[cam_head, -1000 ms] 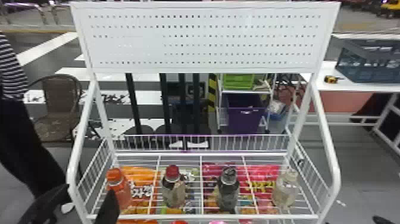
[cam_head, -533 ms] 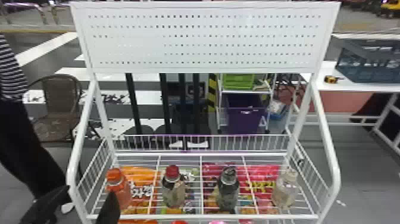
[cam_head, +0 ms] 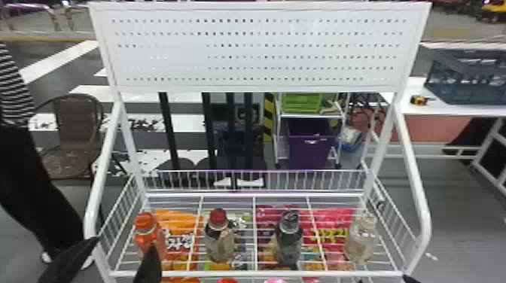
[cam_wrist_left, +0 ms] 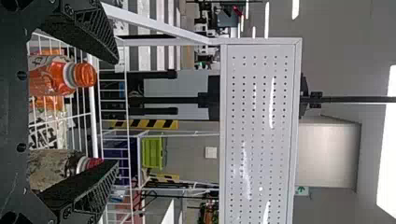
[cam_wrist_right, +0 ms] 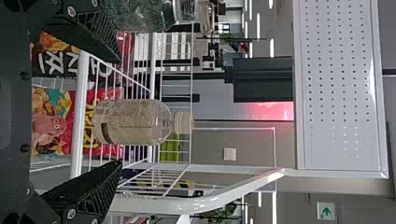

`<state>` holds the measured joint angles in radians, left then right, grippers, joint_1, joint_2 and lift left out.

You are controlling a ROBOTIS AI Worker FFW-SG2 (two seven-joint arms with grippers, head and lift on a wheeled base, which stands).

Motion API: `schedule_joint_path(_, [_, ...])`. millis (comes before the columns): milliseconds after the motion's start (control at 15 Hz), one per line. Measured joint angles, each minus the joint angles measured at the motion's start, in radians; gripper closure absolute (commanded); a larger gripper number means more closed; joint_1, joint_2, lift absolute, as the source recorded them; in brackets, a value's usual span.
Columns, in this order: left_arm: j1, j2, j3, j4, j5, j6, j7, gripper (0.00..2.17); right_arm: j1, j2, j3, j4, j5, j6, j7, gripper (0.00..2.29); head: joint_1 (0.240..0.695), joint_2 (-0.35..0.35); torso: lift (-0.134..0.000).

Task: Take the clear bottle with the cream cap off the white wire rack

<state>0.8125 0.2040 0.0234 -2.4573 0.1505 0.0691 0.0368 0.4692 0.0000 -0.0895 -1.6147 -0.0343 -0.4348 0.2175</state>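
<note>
White bars of the wire rack [cam_head: 256,273] are backed by grey floor. The right gripper [cam_wrist_right: 119,112] has been lowered, so a grasp seems to be being lined up. It is wide open and empty, with the clear bottle [cam_wrist_right: 133,122] framed between its fingers, standing on the rack.

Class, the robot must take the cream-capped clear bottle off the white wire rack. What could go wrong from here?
The right claw might close off-centre and tip the clear bottle, which stands upright in line with the opening between its fingers. One finger might catch the rack's curved side bar. The other could knock the dark bottle.
</note>
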Motion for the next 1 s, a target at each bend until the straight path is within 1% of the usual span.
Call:
schedule_joint_path(67, [-0.001,0.0,-0.008,0.0,-0.008,0.004,0.0,0.13,-0.047,0.0,0.0,0.04,0.007,0.003,-0.002,0.13,0.499,0.0,0.0])
schedule_joint_path(267, [-0.004,0.002,-0.024,0.004,-0.024,0.015,0.0,0.13,-0.169,0.0,0.001,0.148,0.046,0.017,-0.045,0.13,0.499,0.0,0.0])
schedule_joint_path(400, [-0.003,0.005,-0.025,0.004,-0.025,0.016,0.0,0.13,-0.222,0.0,0.0,0.196,0.052,0.03,-0.054,0.13,0.499,0.0,0.0])
schedule_joint_path(600, [0.0,0.011,-0.022,0.005,-0.025,0.016,0.0,0.13,-0.284,0.0,-0.001,0.245,0.059,0.063,-0.058,0.13,0.499,0.0,0.0])
schedule_joint_path(867, [0.003,0.012,-0.022,0.007,-0.025,0.016,-0.004,0.13,-0.348,0.0,0.002,0.275,0.089,0.123,-0.078,0.15,0.499,0.0,0.0])
schedule_joint_path(933, [0.004,0.012,-0.022,0.006,-0.025,0.015,-0.005,0.13,-0.358,0.0,0.003,0.279,0.091,0.135,-0.078,0.29,0.499,0.0,0.0])
schedule_joint_path(1000, [0.005,0.012,-0.023,0.005,-0.025,0.015,-0.005,0.13,-0.367,0.0,0.005,0.284,0.092,0.15,-0.078,0.57,0.499,0.0,0.0])
